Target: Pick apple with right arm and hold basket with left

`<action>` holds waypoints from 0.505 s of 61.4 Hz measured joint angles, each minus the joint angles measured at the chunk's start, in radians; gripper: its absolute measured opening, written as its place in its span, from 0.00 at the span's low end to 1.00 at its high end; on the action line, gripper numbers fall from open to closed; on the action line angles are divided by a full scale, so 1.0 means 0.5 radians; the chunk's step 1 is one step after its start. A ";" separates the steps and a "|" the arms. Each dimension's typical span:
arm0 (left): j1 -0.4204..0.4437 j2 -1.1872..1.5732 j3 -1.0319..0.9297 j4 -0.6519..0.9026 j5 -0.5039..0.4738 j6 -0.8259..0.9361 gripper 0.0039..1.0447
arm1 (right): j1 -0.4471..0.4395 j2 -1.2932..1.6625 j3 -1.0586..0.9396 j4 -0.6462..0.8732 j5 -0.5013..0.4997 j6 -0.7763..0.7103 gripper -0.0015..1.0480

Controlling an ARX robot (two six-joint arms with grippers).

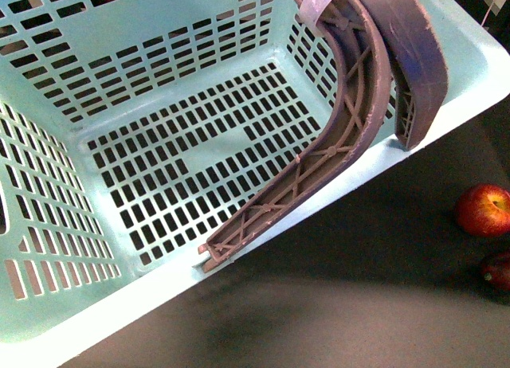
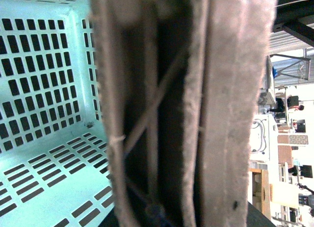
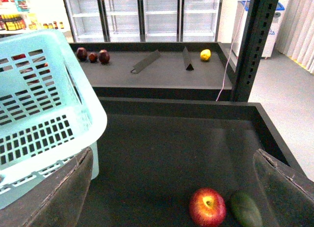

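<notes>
The basket [image 1: 159,89] filled most of the front view, tilted, with the left gripper's two ribbed fingers over its near right rim. In the left wrist view those fingers [image 2: 230,109] stood so close to the lens that they covered most of the picture, with the basket's slotted floor beside them. Whether the left gripper was clamped on the basket's rim could not be told.

The right gripper [image 3: 174,156] hung with its jaws spread wide and nothing between the fingers [image 3: 64,192]. The apple [image 3: 207,207] lay on the dark surface [image 3: 171,138] below that gap, well apart from the basket, to the robot's right. A dark fruit [image 3: 245,211] lay just beside it. Farther off, a lemon [image 3: 205,54] sat on a shelf.
</notes>
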 joint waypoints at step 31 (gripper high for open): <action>0.003 -0.003 0.000 0.021 0.006 0.014 0.15 | 0.000 0.000 0.000 0.001 0.000 0.000 0.92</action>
